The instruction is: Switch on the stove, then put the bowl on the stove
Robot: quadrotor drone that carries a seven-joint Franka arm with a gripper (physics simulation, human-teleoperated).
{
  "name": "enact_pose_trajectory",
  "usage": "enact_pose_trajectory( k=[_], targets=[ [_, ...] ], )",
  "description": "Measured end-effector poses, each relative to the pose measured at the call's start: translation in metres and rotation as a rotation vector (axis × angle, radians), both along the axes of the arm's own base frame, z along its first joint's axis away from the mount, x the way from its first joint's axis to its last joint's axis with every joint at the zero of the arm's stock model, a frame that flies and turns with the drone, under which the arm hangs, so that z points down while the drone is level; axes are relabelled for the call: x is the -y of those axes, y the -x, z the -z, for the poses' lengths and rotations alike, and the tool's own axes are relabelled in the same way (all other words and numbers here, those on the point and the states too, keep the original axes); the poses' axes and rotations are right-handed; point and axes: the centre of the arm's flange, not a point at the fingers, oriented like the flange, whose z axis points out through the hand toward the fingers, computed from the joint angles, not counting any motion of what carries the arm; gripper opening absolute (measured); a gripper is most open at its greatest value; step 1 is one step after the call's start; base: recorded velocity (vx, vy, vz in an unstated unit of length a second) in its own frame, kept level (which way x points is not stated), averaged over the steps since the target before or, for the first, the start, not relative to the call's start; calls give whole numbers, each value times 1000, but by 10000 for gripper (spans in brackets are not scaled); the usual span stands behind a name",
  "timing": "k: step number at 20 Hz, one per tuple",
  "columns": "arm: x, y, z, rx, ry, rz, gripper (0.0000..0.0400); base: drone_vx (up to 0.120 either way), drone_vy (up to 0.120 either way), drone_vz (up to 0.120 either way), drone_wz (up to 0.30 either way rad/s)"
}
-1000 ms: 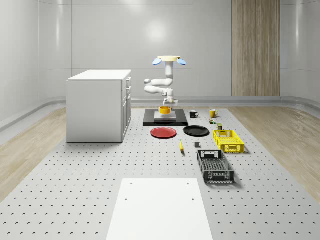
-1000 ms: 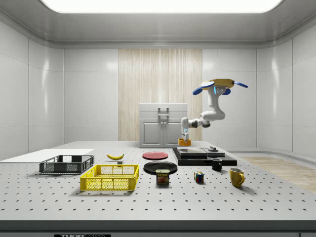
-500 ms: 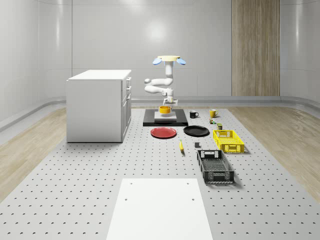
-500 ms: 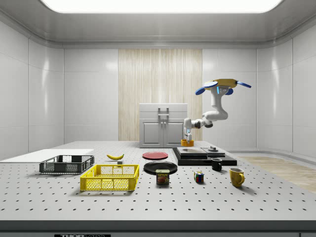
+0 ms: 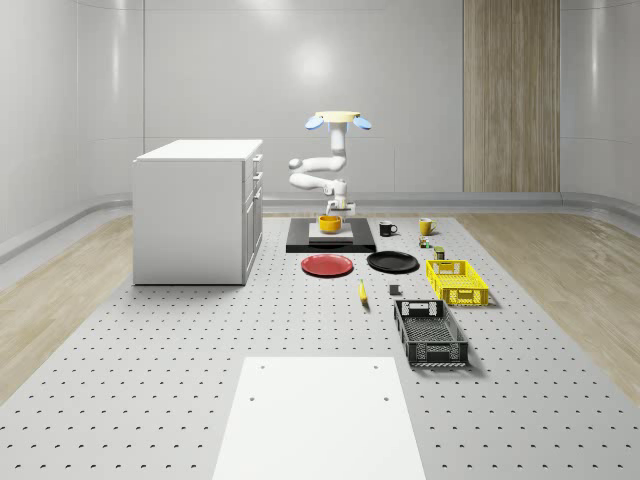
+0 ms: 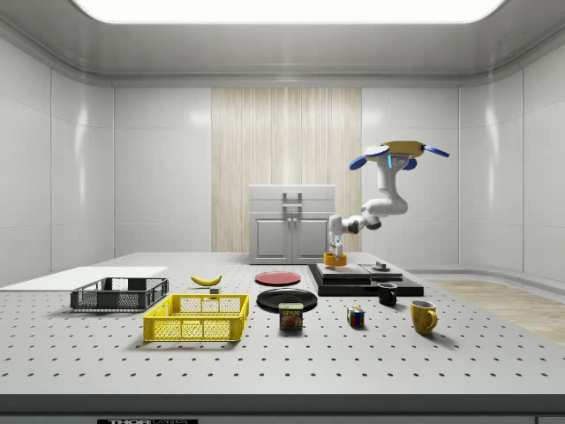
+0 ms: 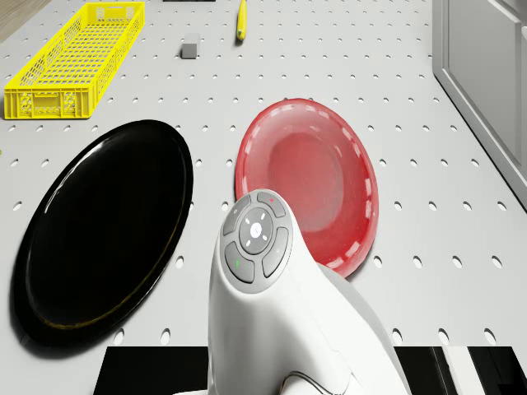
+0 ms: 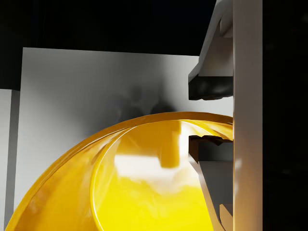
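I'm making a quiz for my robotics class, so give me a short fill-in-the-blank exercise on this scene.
1. The gripper's open fingers stand either side of the rim of the ____ bowl.
2. The bowl sits on the grey plate of the black ____.
3. The drone hovers above the ____.
4. Beside the round black plate lies a round ____ plate.

Missing words: yellow; stove; stove; red

I see even, bright ceiling light, soft shadows, glare on the bowl; wrist view's edges dark.
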Motion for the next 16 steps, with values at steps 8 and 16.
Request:
enact_pose_trajectory(
  k=[8,16],
  targets=[
    [0,0,1,0,0,-35,334,0,0,0,0],
    [0,0,14,0,0,-50,391,0,0,0,0]
  ],
)
